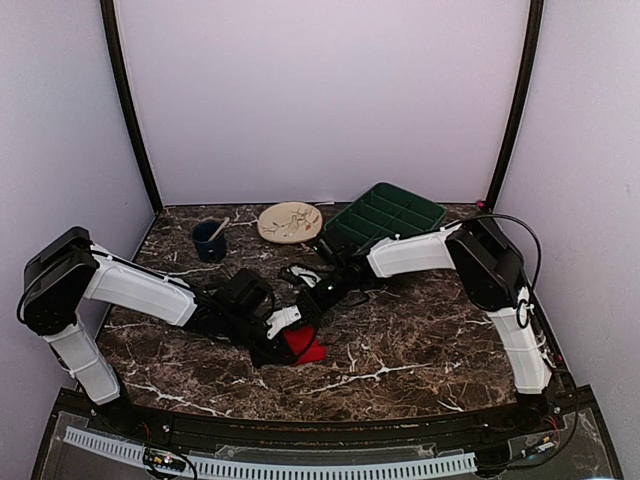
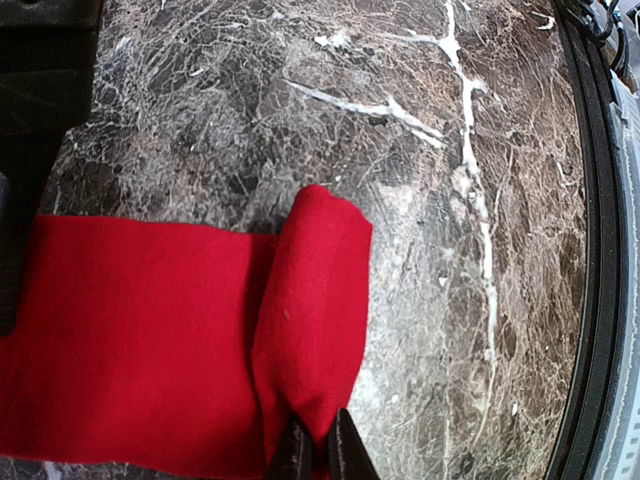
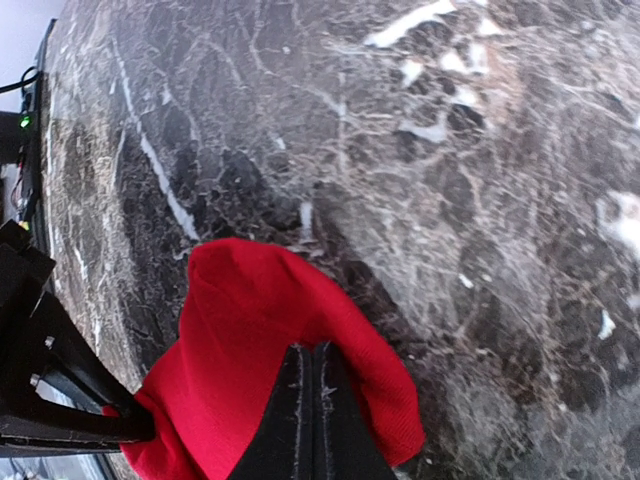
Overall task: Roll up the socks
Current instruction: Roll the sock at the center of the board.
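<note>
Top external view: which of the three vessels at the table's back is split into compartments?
The dark green tray, rightmost of the three. The blue cup and the round beige plate are undivided.

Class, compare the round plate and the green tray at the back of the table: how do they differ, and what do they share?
The plate is round; the tray is rectangular. The plate is pale beige with a faint pattern; the tray is plain dark green. The plate is one open surface; the tray is split into compartments. Both are shallow and sit side by side on the marble table.
</note>
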`<action>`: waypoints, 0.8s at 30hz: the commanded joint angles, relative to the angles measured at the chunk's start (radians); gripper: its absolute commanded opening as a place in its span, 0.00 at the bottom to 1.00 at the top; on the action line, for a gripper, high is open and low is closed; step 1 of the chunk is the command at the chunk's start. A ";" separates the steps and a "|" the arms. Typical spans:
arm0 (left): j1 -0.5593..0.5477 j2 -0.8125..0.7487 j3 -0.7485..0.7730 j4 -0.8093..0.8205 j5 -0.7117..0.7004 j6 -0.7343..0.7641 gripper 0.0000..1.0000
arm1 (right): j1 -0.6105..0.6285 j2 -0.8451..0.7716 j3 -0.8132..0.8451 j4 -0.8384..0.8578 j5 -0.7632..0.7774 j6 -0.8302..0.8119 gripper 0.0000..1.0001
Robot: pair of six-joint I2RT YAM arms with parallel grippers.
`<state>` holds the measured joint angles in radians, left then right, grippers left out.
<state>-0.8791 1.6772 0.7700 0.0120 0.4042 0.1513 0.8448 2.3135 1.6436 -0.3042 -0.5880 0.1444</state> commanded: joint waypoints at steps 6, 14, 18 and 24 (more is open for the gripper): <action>0.008 -0.007 0.017 -0.063 -0.023 -0.008 0.05 | -0.015 -0.011 -0.106 -0.082 0.262 0.040 0.00; 0.008 -0.025 0.041 -0.088 -0.045 -0.019 0.05 | -0.022 -0.037 -0.132 -0.082 0.294 0.053 0.00; 0.008 -0.032 0.040 -0.101 -0.041 -0.021 0.05 | -0.024 -0.040 -0.133 -0.086 0.313 0.057 0.00; 0.008 -0.044 0.032 -0.116 -0.052 -0.034 0.05 | -0.034 -0.049 -0.137 -0.095 0.335 0.068 0.00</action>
<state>-0.8730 1.6711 0.7982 -0.0391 0.3553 0.1326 0.8433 2.2349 1.5562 -0.2771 -0.3996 0.1989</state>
